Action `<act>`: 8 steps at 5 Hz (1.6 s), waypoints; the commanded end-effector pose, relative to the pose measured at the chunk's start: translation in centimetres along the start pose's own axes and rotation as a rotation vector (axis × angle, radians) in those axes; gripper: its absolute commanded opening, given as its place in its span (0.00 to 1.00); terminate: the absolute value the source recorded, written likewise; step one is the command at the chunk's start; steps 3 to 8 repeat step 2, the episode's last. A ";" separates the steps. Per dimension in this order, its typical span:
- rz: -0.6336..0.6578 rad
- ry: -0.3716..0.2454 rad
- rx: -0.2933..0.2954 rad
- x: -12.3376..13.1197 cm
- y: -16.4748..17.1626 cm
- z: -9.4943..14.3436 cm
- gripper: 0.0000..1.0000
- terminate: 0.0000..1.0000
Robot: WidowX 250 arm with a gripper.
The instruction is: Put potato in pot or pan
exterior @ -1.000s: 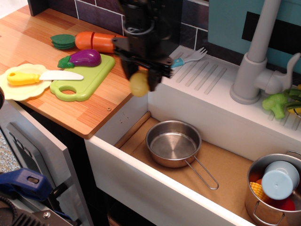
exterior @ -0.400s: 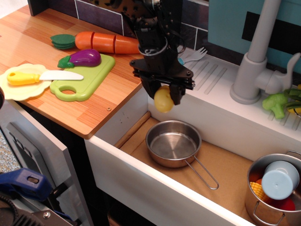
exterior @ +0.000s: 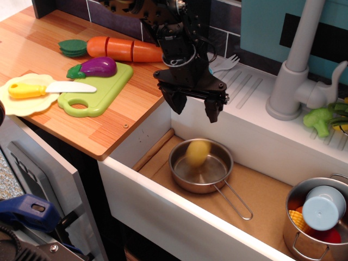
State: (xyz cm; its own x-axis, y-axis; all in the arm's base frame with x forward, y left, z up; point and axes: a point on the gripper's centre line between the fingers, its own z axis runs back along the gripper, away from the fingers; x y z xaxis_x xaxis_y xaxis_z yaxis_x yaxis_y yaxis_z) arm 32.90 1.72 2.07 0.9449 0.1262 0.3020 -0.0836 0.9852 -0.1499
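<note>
The pale yellow potato (exterior: 198, 153) is blurred inside the shallow steel pan (exterior: 219, 180), at or just above its bottom. The pan sits in the sink on the brown floor, its wire-loop handle (exterior: 235, 200) pointing to the front right. My gripper (exterior: 196, 109) hangs above the pan's back rim with its black fingers (exterior: 213, 110) spread apart and nothing between them.
A taller steel pot (exterior: 317, 216) with a blue cup, corn and other toys stands at the sink's right end. A green cutting board (exterior: 98, 88) with an eggplant, a carrot (exterior: 122, 49), a yellow-handled knife (exterior: 48, 88), a grey faucet (exterior: 299, 65) and broccoli (exterior: 322, 120) surround the sink.
My gripper carried the potato right from the counter edge to above the sink, then opened. The potato left the fingers and dropped into the pan.
</note>
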 end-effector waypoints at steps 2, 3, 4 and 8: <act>-0.009 -0.031 0.000 0.7 -0.2 0.6 1.00 1.00; -0.009 -0.031 0.000 0.7 -0.2 0.6 1.00 1.00; -0.009 -0.031 0.000 0.7 -0.2 0.6 1.00 1.00; -0.009 -0.031 0.000 0.7 -0.2 0.6 1.00 1.00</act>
